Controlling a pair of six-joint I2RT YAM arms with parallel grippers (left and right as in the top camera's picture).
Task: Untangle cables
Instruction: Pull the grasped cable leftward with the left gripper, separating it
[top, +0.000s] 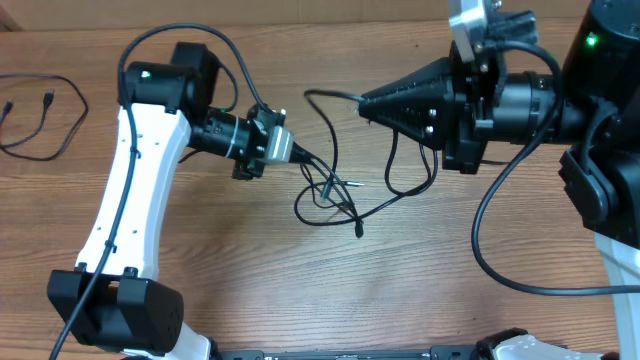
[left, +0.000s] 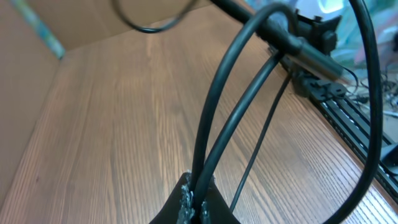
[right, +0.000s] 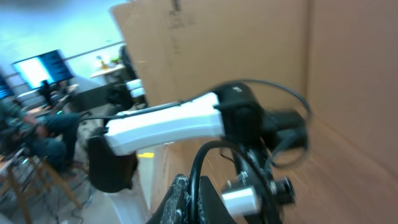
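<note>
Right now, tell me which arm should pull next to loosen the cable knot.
Probably left. The left arm has its jaws shut on the cables right beside the knot; the right arm holds them farther off, so it can anchor.

wood-grain table (top: 420, 300), warm brown, evenly lit. plain cardboard wall (right: 249, 43) along its edge. beyond it a blurred room: lit monitor (right: 38, 68), cool bluish light.
</note>
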